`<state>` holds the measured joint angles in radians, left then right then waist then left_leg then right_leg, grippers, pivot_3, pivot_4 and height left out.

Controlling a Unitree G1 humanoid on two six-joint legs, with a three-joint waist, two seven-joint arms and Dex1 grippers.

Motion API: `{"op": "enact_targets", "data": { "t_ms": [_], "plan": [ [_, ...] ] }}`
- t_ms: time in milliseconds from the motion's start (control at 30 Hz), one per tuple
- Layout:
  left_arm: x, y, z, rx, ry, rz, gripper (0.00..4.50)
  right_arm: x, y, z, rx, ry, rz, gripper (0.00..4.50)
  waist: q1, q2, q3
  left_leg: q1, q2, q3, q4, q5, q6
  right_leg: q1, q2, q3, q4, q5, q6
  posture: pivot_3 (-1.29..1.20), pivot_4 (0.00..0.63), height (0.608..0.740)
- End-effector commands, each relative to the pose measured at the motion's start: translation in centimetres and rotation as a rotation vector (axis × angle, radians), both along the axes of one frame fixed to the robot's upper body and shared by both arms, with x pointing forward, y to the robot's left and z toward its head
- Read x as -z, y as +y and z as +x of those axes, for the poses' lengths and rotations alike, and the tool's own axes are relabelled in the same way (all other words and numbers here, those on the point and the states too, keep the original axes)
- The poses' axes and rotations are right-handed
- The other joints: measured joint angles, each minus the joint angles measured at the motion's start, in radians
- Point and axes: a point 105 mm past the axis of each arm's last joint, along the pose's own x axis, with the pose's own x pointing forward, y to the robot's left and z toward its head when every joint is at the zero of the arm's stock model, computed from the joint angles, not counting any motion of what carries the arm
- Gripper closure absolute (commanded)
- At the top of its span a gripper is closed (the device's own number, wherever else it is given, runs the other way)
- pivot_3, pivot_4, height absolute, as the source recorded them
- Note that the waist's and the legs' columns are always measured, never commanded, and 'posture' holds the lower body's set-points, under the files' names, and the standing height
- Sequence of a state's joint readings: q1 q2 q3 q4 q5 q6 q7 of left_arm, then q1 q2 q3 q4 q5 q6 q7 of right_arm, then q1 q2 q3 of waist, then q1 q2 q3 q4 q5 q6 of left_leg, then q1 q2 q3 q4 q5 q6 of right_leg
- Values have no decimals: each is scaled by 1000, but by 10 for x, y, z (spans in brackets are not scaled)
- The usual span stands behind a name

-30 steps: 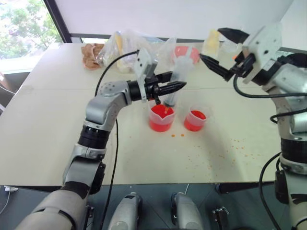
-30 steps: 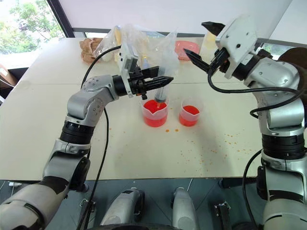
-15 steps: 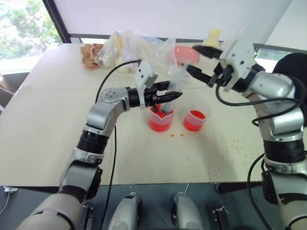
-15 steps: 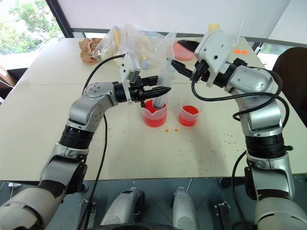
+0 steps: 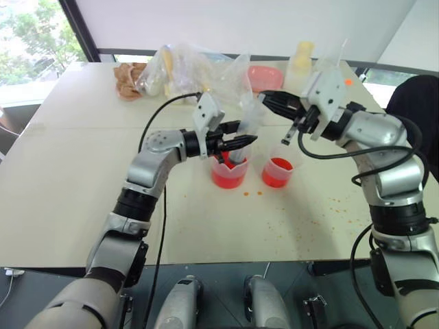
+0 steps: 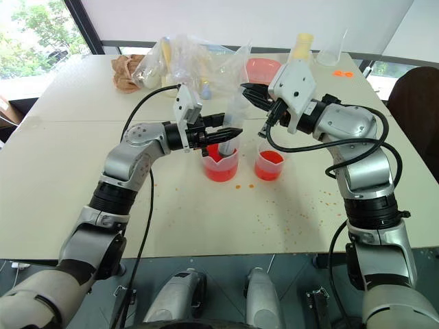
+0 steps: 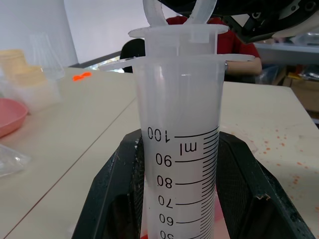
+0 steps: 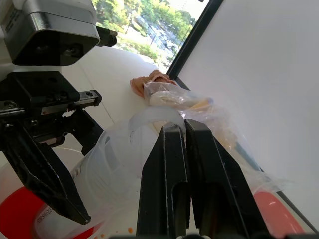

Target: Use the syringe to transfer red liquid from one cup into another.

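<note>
Syringe (image 6: 232, 122) stood near-upright, long axis slightly tilted, tip down inside spouted beaker (image 6: 221, 163), plunger end up. Barrel was clear plastic, cylindrical, with printed ml scale. Left tool (image 6: 230, 133) was clamped on barrel above beaker. Right tool (image 6: 248, 91) was pressed shut at plunger ring (image 8: 149, 119). Beaker and smaller cup (image 6: 269, 164) held opaque red liquid (image 6: 272, 158), side by side on pale bench (image 6: 75, 185) with orange droplets.

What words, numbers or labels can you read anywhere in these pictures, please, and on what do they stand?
"100", "90", "80", "70", "60": scale numbers on the syringe barrel, left wrist view.
"ml": unit mark beside that scale.
A further number below "60" is cut off at the picture's edge.
Small print low on the barrel in the right wrist view: too blurred to read.
</note>
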<state>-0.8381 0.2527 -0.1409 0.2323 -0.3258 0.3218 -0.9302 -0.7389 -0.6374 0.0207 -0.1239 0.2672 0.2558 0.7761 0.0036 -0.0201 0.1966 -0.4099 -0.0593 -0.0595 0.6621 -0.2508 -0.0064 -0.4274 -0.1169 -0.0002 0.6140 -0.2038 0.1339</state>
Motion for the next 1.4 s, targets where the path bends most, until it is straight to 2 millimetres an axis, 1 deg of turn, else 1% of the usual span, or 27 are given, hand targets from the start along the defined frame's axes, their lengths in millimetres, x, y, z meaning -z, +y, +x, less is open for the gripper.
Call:
{"op": "enact_targets", "data": {
  "t_ms": [33,133,300,567,700,800,833,900,933,967,1000,1033,1100,1233,1300,1333,1400],
  "plan": [
    [14,-2,-3,9,-2,67,3058,-46,-13,-8,40,-168,53,4478,0,0,0,0,0,0,0,0,0,0,0,0,0,0,0,0,150,740],
    [18,-3,-5,14,-3,80,3058,-54,-20,-6,67,-192,61,4478,1,0,0,0,0,0,0,0,0,0,0,0,0,0,0,0,150,740],
    [21,-2,-5,9,5,82,3058,-60,-24,-5,86,-209,70,4478,1,0,0,0,0,0,0,0,0,0,0,0,0,0,0,0,150,740],
    [23,-1,-3,-2,6,86,3058,-61,-29,-3,104,-201,78,4478,1,0,0,0,0,0,0,0,0,0,0,0,0,0,0,0,150,740],
    [15,-3,-2,-3,-8,70,3058,-56,-30,-3,95,-178,72,4478,1,0,0,0,0,0,0,0,0,0,0,0,0,0,0,0,150,740],
    [4,-3,0,-9,-14,28,3058,-51,-28,-5,62,-137,77,3572,1,0,0,0,0,0,0,0,0,0,0,0,0,0,0,0,150,740],
    [0,-3,0,-11,-13,9,3058,-47,-27,-7,44,-120,68,3129,3,0,0,0,0,0,0,0,0,0,0,0,0,0,0,0,150,740],
    [-8,-2,2,-18,-19,-16,3058,-40,-28,-9,54,-111,41,2029,5,0,0,0,0,0,0,0,0,0,0,0,0,0,0,0,150,740],
    [-9,-1,3,-22,-20,-20,3058,-40,-30,-8,74,-117,43,1503,5,0,0,0,0,0,0,0,0,0,0,0,0,0,0,0,150,740],
    [-10,1,4,-29,-21,-24,3058,-41,-33,-9,93,-126,51,887,5,0,0,0,0,0,0,0,0,0,0,0,0,0,0,0,150,740],
    [-12,3,5,-38,-19,-34,3058,-42,-38,-12,96,-124,65,394,5,0,0,0,0,0,0,0,0,0,0,0,0,0,0,0,150,740],
    [-16,5,7,-48,-13,-54,3058,-45,-44,-14,109,-122,91,62,5,0,0,0,0,0,0,0,0,0,0,0,0,0,0,0,150,740],
    [-25,10,10,-66,3,-107,3058,-46,-56,-20,131,-102,136,62,6,0,0,0,0,0,0,0,0,0,0,0,0,0,0,0,150,740],
    [-39,16,11,-79,10,-161,3058,-40,-76,-33,171,-36,189,62,8,0,0,0,1,0,0,0,0,0,0,0,0,0,0,0,150,740],
    [-53,21,9,-74,-8,-179,3058,-33,-102,-43,256,5,274,62,11,0,0,0,2,0,0,0,0,0,0,0,0,0,0,0,150,740],
    [-59,22,8,-69,-13,-188,3058,-29,-110,-46,294,17,299,62,12,0,0,0,2,-1,0,0,0,1,0,0,-1,0,0,0,150,740],
    [-67,22,6,-58,-21,-201,3058,-24,-118,-49,332,29,316,62,9,0,0,0,2,-1,0,0,1,1,-1,0,-1,0,0,0,150,740]
  ]
}}
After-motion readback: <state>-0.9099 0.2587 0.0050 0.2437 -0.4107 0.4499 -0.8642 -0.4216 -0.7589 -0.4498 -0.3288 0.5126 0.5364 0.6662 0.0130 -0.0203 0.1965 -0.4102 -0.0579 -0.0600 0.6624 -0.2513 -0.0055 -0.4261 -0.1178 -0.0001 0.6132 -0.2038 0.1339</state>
